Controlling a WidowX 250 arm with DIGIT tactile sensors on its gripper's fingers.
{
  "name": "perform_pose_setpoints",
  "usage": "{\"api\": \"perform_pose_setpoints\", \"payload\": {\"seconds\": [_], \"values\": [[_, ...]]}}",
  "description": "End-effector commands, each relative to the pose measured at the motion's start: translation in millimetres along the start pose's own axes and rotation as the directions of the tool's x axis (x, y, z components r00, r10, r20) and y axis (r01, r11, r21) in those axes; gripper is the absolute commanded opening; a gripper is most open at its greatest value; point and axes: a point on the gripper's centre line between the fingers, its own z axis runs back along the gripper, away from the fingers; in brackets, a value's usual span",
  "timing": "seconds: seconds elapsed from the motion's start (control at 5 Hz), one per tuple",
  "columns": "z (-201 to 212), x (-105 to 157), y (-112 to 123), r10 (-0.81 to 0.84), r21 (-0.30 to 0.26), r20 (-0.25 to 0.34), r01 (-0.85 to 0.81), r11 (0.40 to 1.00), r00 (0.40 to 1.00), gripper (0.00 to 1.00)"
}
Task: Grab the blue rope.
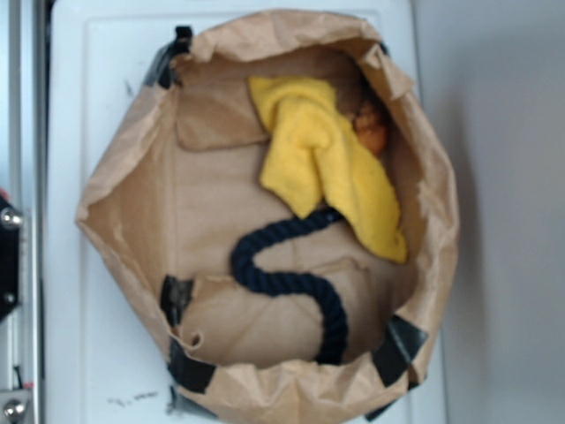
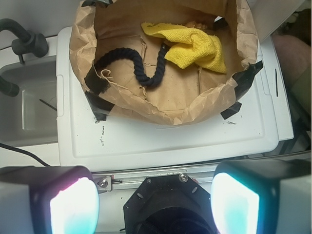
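Across the middle of both views lies a white plastic surface (image 1: 71, 221), a flat lid-like panel with rounded corners, and on it sits a crumpled brown paper bag (image 1: 124, 203) rolled down into a shallow open basket. Strips of black tape (image 1: 190, 369) patch the bag's rim at several corners. At the left edge of the wrist view, beside the white panel, is a grey sink basin (image 2: 29, 112) with a dark faucet (image 2: 27, 44) above it.

Inside the bag, toward the upper right of the exterior frame, a yellow cloth (image 1: 318, 159) lies bunched and folded, and a small orange object (image 1: 371, 132) is tucked between the cloth and the bag wall; what it is cannot be made out. The blue rope (image 1: 282, 278), dark navy and twisted, rests on the bag's floor in an S-curve. One end disappears under the lower edge of the yellow cloth, and the other runs down to the bag wall at the lower right of the exterior frame.

Along the bottom of the wrist view the gripper (image 2: 156, 204) hangs over the near edge of the white surface, well apart from the bag. Its two fingers (image 2: 73, 207) stand wide apart and hold nothing.
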Motion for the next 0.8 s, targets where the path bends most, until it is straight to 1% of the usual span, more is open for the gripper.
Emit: {"api": "perform_pose_setpoints", "payload": {"seconds": [0.0,0.2,0.4,0.6], "values": [[0.0,0.0,0.0,0.000,0.000,0.000,0.000,1.000,1.000,1.00],[-4.6,27.1,-12.5,0.021,-0.046,-0.027,-0.022,0.999,0.999,1.00],[-18.2,56.3,-20.0,0.054,-0.051,-0.044,-0.057,0.997,0.998,1.00],[-48.9,85.9,-10.0,0.041,-0.071,-0.034,-0.043,0.997,0.999,1.00]]}}
